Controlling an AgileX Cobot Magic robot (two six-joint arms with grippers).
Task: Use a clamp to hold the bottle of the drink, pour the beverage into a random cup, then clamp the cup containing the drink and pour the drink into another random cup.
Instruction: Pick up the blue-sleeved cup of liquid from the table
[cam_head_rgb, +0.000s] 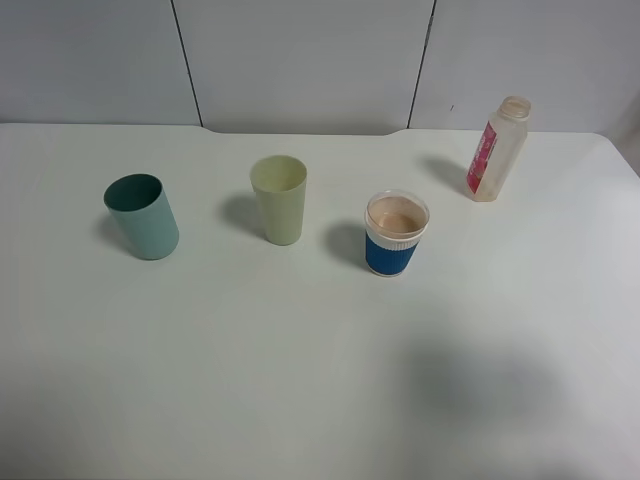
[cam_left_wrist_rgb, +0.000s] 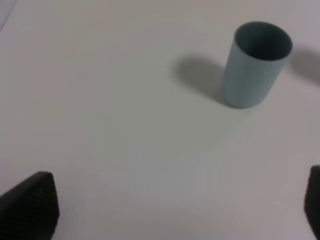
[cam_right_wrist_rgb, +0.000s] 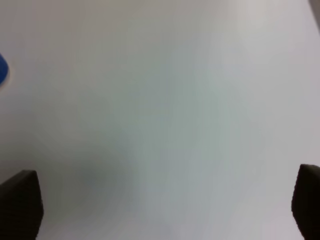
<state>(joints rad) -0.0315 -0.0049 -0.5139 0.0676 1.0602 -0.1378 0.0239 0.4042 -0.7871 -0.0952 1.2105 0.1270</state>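
1. Left gripper (cam_left_wrist_rgb: 172, 207) is hanging over the bare white table (cam_head_rgb: 300, 380). Its two dark fingertips (cam_left_wrist_rgb: 30, 205) are standing wide apart and gripping nothing.
2. Teal cup (cam_left_wrist_rgb: 255, 65) is standing upright ahead of the left gripper, well apart from both fingertips. It is casting a soft shadow on the table. In the high view it is sitting at the left end of the row of cups.
3. Right gripper (cam_right_wrist_rgb: 164, 205) is hanging over a bare stretch of table. Its jaws are spread wide and nothing is lying between them. A sliver of blue is showing at the edge of its wrist view, too small to identify with certainty.
4. Blue-sleeved cup (cam_head_rgb: 396, 234) is standing upright just right of the table's centre. It is touching neither gripper nor any other vessel.
5. Drink (cam_head_rgb: 396, 217), an opaque light brown-pink liquid, is sitting inside the blue-sleeved cup. Its surface is showing below the clear rim.
6. Bottle (cam_head_rgb: 497, 150) is standing at the far right of the table, beyond the blue-sleeved cup and well apart from it. Its wide neck is opening upward and its pink-red label is facing left.
7. Pale yellow-green cup (cam_head_rgb: 279, 198) is standing upright between the teal cup and the blue-sleeved cup, slightly farther back than either and touching neither.
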